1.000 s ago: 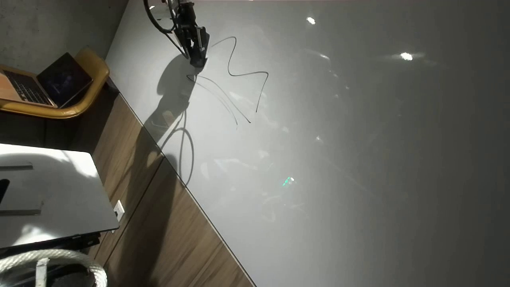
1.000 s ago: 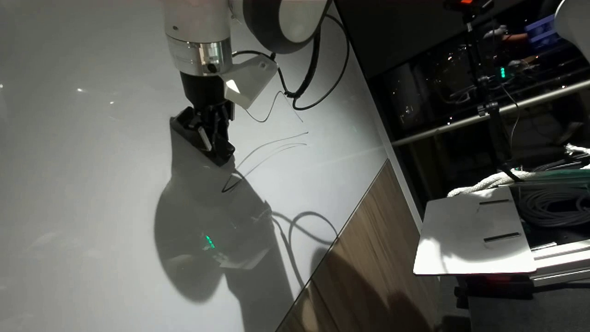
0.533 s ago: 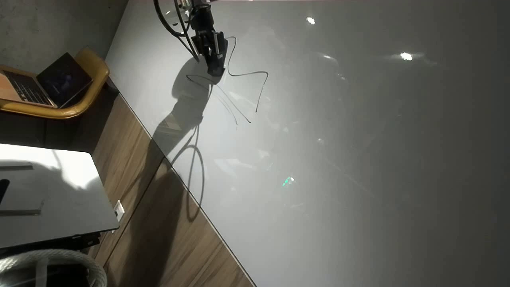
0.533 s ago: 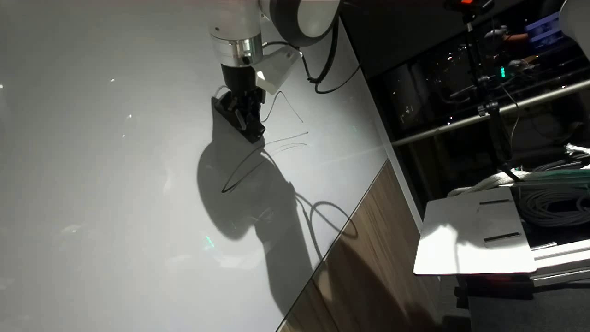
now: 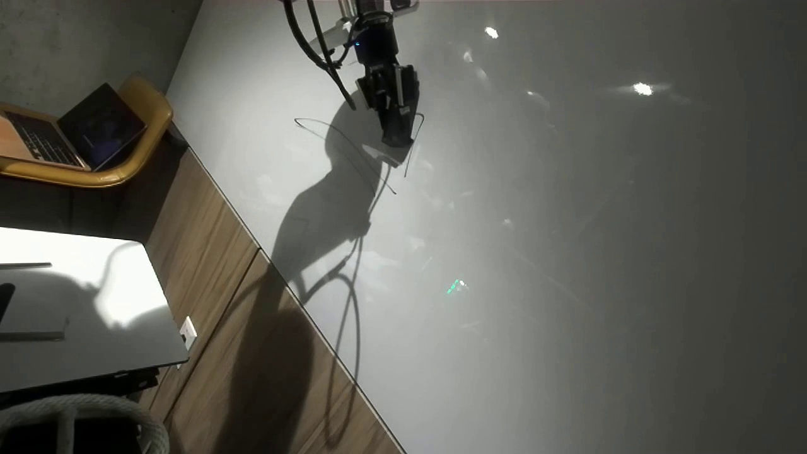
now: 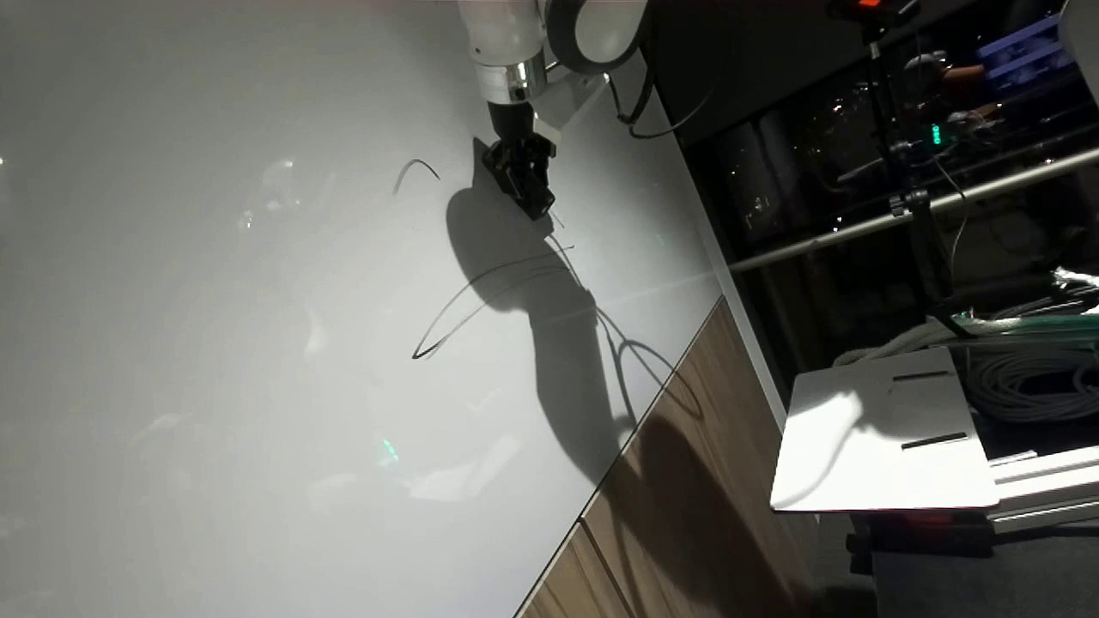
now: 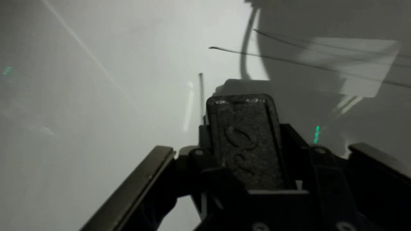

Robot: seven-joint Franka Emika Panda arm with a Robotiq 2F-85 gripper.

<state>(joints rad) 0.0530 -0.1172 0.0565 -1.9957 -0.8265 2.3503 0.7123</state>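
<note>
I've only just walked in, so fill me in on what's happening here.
A robot arm has its jaws shut on a dark block, which looks like a whiteboard eraser, right by a glossy white board. A short dark line runs up to the block's side in the wrist view; longer curved lines lie nearby, and a separate arc stands apart from the block in an exterior view. Whether the block presses on the board, I can't tell.

One gripper (image 7: 246, 138), one dark block (image 7: 242, 115), one whiteboard (image 5: 567, 315), one laptop (image 5: 101, 129), one chair (image 5: 156, 112).
</note>
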